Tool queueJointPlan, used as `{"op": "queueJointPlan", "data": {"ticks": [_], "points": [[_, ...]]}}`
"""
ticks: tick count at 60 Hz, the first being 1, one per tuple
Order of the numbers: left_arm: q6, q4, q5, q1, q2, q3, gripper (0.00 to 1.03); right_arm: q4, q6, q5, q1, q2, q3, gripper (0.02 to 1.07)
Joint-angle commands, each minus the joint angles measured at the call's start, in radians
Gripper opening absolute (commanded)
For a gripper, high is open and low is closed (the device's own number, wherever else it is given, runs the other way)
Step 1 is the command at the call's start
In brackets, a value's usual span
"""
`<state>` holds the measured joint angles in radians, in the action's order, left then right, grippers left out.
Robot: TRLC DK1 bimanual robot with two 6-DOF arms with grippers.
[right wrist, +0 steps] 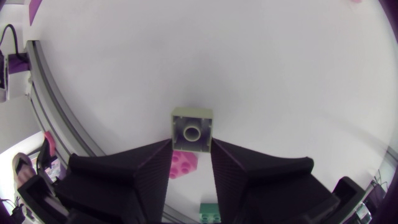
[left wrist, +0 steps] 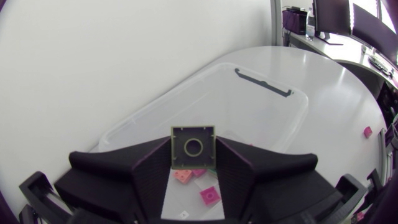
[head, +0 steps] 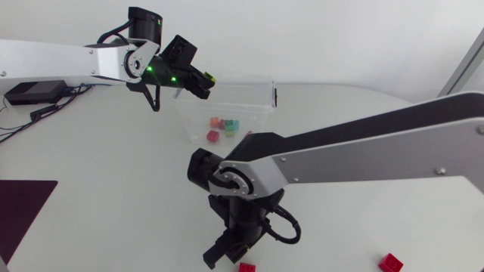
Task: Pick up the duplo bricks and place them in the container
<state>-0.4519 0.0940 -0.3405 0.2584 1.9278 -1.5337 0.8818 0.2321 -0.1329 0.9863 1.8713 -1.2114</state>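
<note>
While the left gripper [left wrist: 193, 155] and right gripper [right wrist: 191, 148] each clamp a pale brick [left wrist: 193, 144] [right wrist: 192, 127], the container [left wrist: 273, 124] holds coloured bricks [left wrist: 209, 195].

No text, label, number or sign can be read anywhere.

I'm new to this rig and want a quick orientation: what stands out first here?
The left end effector holds a pale green square brick above the clear plastic container. The right end effector grips a second pale green brick over the white table, near a small red brick.
</note>
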Motion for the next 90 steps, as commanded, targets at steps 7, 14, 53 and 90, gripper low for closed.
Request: {"op": "queueJointPlan", "data": {"ticks": [7, 14, 53, 90], "points": [[0.022, -0.01, 0.028, 0.007, 0.039, -0.036, 0.99, 0.0, -0.013, 0.001, -0.044, -0.107, 0.023, 0.17], [0.027, -0.013, 0.029, -0.007, 0.002, -0.016, 0.99, 0.029, -0.017, 0.022, -0.092, -0.181, -0.007, 0.17], [-0.09, 0.108, 0.031, 0.025, -0.647, 0.552, 0.99, -0.19, -0.12, 0.124, -0.351, -0.235, -0.275, 0.17], [-0.188, 0.207, 0.07, 0.209, -0.828, 0.922, 0.99, -0.342, -0.14, 0.151, -0.42, 0.094, -0.611, 0.18]]}}
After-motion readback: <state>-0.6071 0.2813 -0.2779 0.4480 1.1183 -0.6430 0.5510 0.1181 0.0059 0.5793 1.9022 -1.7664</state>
